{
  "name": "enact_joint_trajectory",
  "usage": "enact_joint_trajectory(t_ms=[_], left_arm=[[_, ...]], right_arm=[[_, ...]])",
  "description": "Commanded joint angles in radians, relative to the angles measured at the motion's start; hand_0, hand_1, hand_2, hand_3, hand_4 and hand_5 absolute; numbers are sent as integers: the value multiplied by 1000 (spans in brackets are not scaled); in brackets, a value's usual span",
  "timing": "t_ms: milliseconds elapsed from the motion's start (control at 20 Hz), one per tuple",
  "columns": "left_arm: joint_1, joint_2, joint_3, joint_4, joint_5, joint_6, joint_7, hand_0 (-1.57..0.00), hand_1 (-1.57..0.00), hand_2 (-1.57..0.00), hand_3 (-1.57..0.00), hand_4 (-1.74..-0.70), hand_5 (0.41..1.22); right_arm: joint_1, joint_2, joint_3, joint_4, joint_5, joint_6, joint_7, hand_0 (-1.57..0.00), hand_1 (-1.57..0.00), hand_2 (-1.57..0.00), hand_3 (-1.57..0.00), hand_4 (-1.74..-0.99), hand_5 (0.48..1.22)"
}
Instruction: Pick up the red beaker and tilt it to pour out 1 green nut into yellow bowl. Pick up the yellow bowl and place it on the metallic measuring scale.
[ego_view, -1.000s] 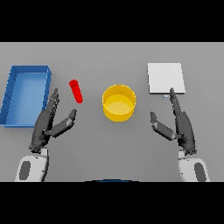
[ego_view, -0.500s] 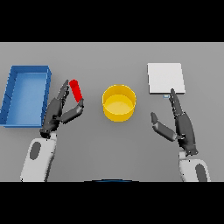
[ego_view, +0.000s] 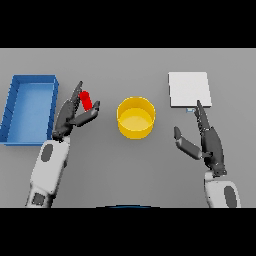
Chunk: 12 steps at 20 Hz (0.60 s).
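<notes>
The red beaker was seen left of centre on the grey table, lying tilted, its top end leaning toward the far left. It was framed by the left hand: the fingers were stretched along its left side and the thumb was set just below and to the right of its near end. The left hand was released, fingers straight, not closed round the beaker; actual contact between fingers and beaker could not be told. No green nut could be made out.

The yellow bowl was placed near the centre of the table, upright, right of the beaker and apart from it. Its inside was seen as plain yellow. Neither hand was touching it.

The metallic measuring scale, a flat pale square plate, was located at the far right, well apart from the bowl, with nothing on it. The right hand was held near the right side, released, fingers straight and pointed far toward the scale's near edge, thumb spread out to the left. Nothing was held by it.

A blue tray was seen at the far left, just left of the left hand.
</notes>
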Motion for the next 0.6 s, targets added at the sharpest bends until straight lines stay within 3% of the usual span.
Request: enact_joint_trajectory(t_ms=[0, 300, 450, 550], left_arm=[[-34, 1, 10, 26, 1, 5, 8, 1, 1, 1, 1, -1319, 711], [-98, 2, 21, 118, 1, -11, -17, 1, 1, 1, 1, -1322, 710], [-115, -7, 31, 149, 6, -6, -70, 1, 1, 1, 1, -1363, 735], [-134, -16, 45, 164, 17, 5, -78, -81, -84, -122, -75, -1416, 770]], right_arm=[[1, 1, 4, -1, 8, -3, -17, 1, 1, 1, 1, -1333, 687], [25, 1, 9, -12, 10, 1, -32, 1, 1, 1, 1, -1315, 682], [3, -10, -9, -12, -9, 4, -1, 1, 1, 1, 1, -1298, 682], [-5, -17, -11, -3, -1, 2, 5, 1, 1, 1, 1, -1291, 684]])
